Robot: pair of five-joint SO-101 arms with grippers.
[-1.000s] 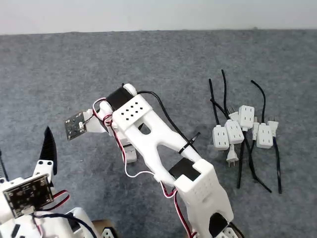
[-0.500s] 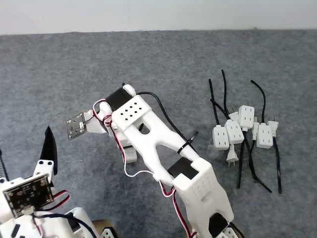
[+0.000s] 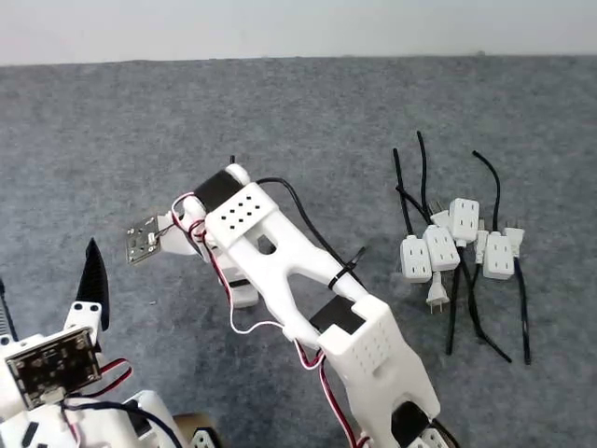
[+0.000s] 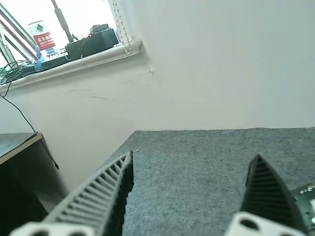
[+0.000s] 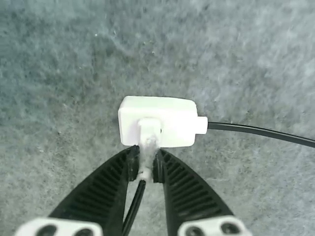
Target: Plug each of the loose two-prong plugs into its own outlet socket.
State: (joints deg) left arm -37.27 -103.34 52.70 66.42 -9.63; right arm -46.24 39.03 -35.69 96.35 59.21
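In the right wrist view my right gripper (image 5: 144, 166) is shut on a white two-prong plug (image 5: 147, 133). The plug sits in the face of a white outlet socket block (image 5: 170, 115) lying on the grey carpet, with a black cord (image 5: 261, 132) leading off it. In the high view the right arm (image 3: 280, 266) reaches over the carpet's middle and covers that spot. At the right lies a cluster of white sockets (image 3: 454, 241) with black cords, and a loose plug (image 3: 436, 297) beside them. My left gripper (image 4: 193, 157) is open and raised, facing the wall; its black finger (image 3: 91, 280) shows at the lower left.
Grey carpet (image 3: 112, 140) covers the table up to a white wall at the back. A windowsill (image 4: 74, 54) with small items and a dark cabinet (image 4: 19, 167) stand beyond the carpet's left side. Bare carpet lies between the right arm and the socket cluster.
The right arm has shifted slightly to the left, its gripper still shut on the plug. The left arm and the socket cluster have not moved.
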